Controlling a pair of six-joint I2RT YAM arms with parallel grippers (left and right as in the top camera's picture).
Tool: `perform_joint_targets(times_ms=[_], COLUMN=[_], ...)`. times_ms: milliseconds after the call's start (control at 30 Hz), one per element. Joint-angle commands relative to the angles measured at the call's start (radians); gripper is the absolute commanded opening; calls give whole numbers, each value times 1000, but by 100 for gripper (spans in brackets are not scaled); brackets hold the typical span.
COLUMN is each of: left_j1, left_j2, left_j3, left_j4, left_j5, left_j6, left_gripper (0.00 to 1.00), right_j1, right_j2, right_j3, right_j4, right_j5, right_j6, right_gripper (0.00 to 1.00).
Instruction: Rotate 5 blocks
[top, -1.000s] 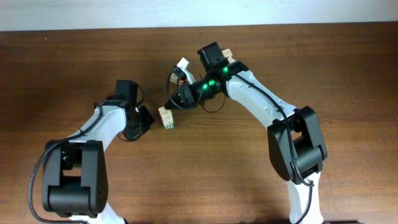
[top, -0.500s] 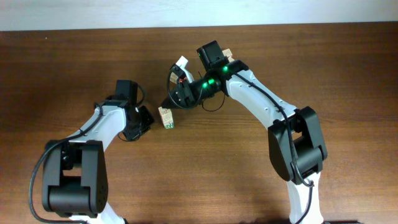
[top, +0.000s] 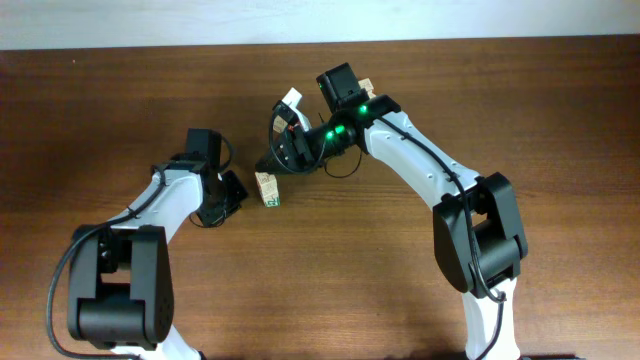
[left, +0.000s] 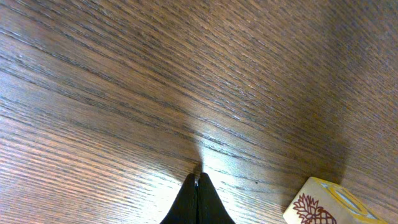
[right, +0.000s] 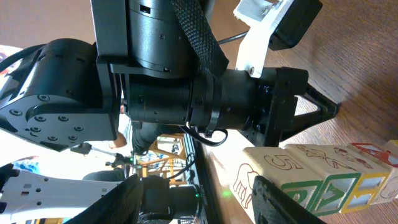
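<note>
Partly cropped blocks (right: 311, 180), right tool (right: 196, 193) parted

Dark wood-grain table (top: 560, 120) — pale strip (top: 150, 20) along far edge, perhaps wall; bright glare on grain.

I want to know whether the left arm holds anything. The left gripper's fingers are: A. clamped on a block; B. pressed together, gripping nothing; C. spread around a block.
B: the left gripper has its tips together over the table, a block lying apart.
</note>
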Motion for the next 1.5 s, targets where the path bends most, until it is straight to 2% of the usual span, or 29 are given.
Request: perform_joint_targets(times_ms=[0, 333, 1467], left_j1=[3, 3, 3], left_j2=[11, 11, 11], left_j3=[-9, -9, -9], left_j4=[-3, -4, -8], left_j5=[-15, -23, -26], left_j6=[-2, -2, -2], left_gripper=[0, 0, 0], right_j1=[13, 12, 35], right_j2=[41, 40, -5], right_j3=[-14, 12, 52], right_j4=[-16, -31, -53], right_j5=[146, 121, 125], right_j6=[-5, 15, 15], right_gripper=[59, 56, 57])
